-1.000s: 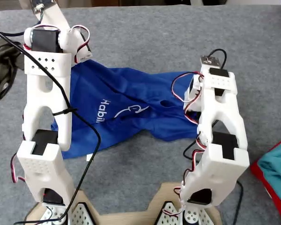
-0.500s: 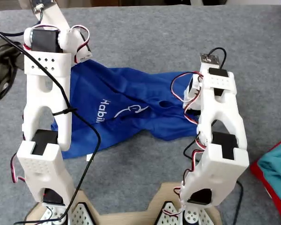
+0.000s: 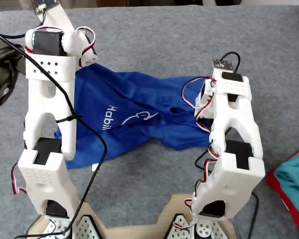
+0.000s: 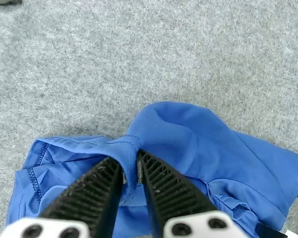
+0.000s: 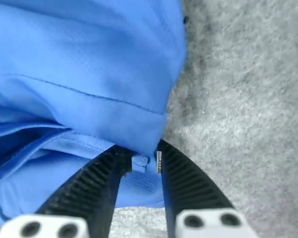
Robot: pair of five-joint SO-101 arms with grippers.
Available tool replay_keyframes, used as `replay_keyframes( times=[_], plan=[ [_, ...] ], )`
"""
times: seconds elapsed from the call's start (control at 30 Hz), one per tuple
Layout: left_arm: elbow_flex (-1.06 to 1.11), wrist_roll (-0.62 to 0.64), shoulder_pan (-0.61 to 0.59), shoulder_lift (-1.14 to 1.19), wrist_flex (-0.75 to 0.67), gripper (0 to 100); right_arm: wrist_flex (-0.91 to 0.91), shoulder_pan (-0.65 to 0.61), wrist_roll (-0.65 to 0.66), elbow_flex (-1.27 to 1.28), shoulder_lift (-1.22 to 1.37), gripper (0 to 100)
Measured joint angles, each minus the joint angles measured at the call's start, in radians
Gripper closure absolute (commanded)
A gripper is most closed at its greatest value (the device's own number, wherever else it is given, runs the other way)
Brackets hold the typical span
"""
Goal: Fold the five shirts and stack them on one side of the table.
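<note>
Across the middle of the grey tabletop [image 3: 164, 40] lies one blue shirt [image 3: 134, 114], spread out and wrinkled, not folded, between the two white arms. White print [image 3: 132, 118] runs across the chest of the shirt: a short line of lettering beside a line-drawn emblem; the text is not transcribed. A small white tag [image 3: 95, 167] shows at the near hem. The left arm's fingers [image 4: 102, 183] are pressed together on a raised fold of blue fabric at the far corner of the shirt, with stitched hems visible to either side. The right arm's fingers [image 5: 97, 178] pinch a stitched edge of the shirt on its other side, where the fabric meets bare tabletop. A dark green garment [image 3: 0, 74] lies bunched at one edge of the tabletop, apart from the shirt. A teal cloth [image 3: 294, 179] rests on a red item at the opposite edge, well apart from the blue shirt.
</note>
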Motion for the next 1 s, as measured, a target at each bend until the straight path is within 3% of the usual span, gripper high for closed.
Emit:
replay_keyframes(
  times=[0.43,1.0],
  plan=[
    [0.0,0.0,0.0,0.0,0.0,98,0.054,-0.02,0.0,-0.006,-0.087,88.2],
    [0.0,-0.026,0.0,0.0,0.0,98,-0.046,-0.043,0.0,0.018,-0.041,88.2]
  ],
)
